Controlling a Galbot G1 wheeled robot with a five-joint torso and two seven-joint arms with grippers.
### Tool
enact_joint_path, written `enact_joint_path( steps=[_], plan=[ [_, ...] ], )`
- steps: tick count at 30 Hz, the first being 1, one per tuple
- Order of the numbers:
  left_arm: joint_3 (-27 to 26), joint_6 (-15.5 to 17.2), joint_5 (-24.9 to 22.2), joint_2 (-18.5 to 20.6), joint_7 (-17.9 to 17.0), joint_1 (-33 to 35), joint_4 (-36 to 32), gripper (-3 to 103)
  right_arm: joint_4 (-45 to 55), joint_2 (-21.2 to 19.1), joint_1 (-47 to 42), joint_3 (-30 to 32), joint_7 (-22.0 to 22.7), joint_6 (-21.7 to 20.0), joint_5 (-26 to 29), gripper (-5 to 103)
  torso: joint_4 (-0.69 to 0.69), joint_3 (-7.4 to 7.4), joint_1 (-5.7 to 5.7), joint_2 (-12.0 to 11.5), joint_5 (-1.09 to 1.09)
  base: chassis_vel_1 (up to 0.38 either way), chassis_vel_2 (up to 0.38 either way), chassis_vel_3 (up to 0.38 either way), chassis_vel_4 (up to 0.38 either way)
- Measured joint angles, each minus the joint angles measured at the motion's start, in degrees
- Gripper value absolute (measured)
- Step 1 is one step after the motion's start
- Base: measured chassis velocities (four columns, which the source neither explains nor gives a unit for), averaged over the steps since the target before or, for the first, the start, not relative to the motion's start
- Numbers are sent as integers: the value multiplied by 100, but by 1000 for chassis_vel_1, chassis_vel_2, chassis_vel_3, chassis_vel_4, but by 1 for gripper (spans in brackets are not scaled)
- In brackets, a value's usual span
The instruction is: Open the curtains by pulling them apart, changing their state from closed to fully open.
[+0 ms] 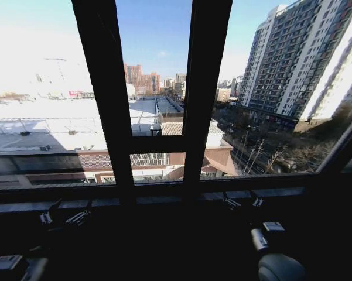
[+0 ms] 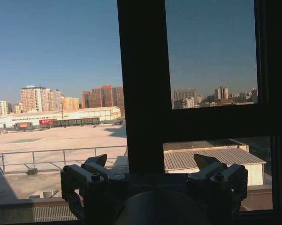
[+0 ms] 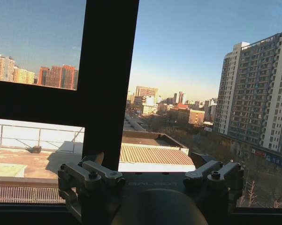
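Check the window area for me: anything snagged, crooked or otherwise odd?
Nothing stands out. The dark window frame looks straight and intact, and the glass gives an unobstructed city view, with no fabric across it. The left gripper and right gripper sit low by the sill, open and holding nothing.

Dark window sill (image 1: 164, 190) runs full width below the dark window frame bars (image 1: 206, 88); nothing visibly lying on it; shadowed.

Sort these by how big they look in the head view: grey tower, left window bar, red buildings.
1. The grey tower and the left window bar: about alike, so I won't rank them; the bar is much nearer the camera.
2. The red buildings: smallest, far away.
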Motion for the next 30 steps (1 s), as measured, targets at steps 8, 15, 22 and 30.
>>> enact_joint_path(
  steps=[8, 15, 22, 30],
  plan=[
    [33, -6, 20, -5, 6, -2, 0, 100, 1, 32, -6, -5, 16, -4, 0, 100, 1, 0, -1, 0, 1, 46, -398, -46, 383],
    [11, -8, 10, 48, 8, -21, 0, 100, 4, 29, -7, -8, 18, -4, -8, 100, 0, 0, -2, 0, 1, 46, -364, -59, 365],
    [25, -8, 8, 33, 10, -23, 0, 100, 12, 51, -27, -5, 22, -4, -15, 100, 0, 0, -1, 0, 1, 82, -372, -83, 377],
    [15, -21, 6, 38, 11, -21, 0, 100, 20, 47, -32, 8, 30, -4, -15, 100, 0, 0, -1, 0, 1, 86, -362, -90, 343]
  ],
)
